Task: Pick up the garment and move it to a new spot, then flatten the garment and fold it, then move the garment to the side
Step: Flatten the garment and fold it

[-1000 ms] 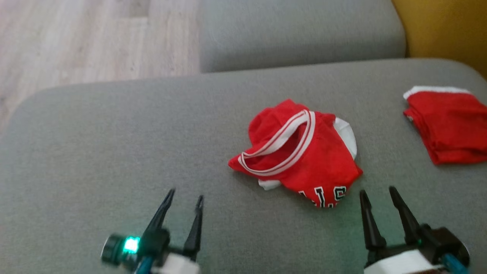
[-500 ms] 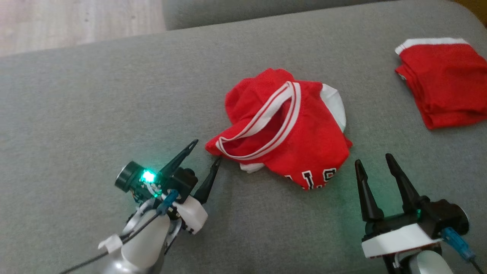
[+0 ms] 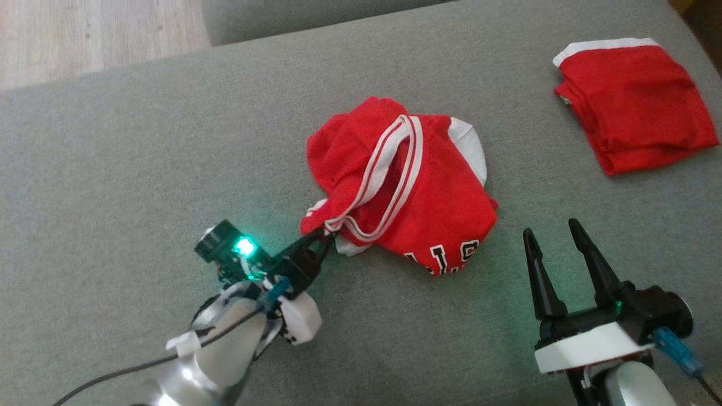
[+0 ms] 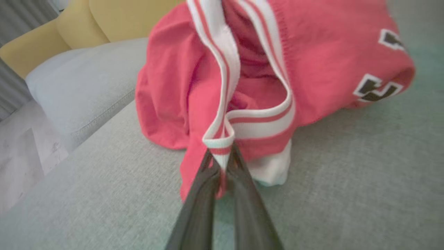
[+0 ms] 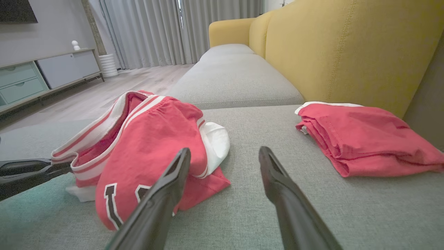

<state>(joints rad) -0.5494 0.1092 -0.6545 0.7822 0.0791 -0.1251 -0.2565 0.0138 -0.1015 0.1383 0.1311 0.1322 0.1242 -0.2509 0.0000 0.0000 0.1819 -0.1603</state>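
One folded garment (image 3: pixel 634 104) lies apart; left tool (image 3: pixel 326 231) pinches jersey (image 3: pixel 445 197), right tool (image 3: pixel 550 226) wide.

I have the garment (image 3: pixel 406 192) lying on the seat cushion (image 3: pixel 141 169), about midway between its left and right edges. The folded garment (image 3: pixel 634 101) sits on the same cushion by the far right corner, well apart from the first. My left gripper (image 3: pixel 326 234) comes in from the near left and meets the garment at its near left tip, the trim pinched between the fingers. My right gripper (image 3: pixel 548 226) is by the cushion's near edge, right of the garment and just before it, apart from it. Beyond the far edge lies a second cushion (image 3: pixel 293 17), with floor (image 3: pixel 84 34) to its left. The backrest (image 5: pixel 347 52) stands along the right edge, behind the folded garment.
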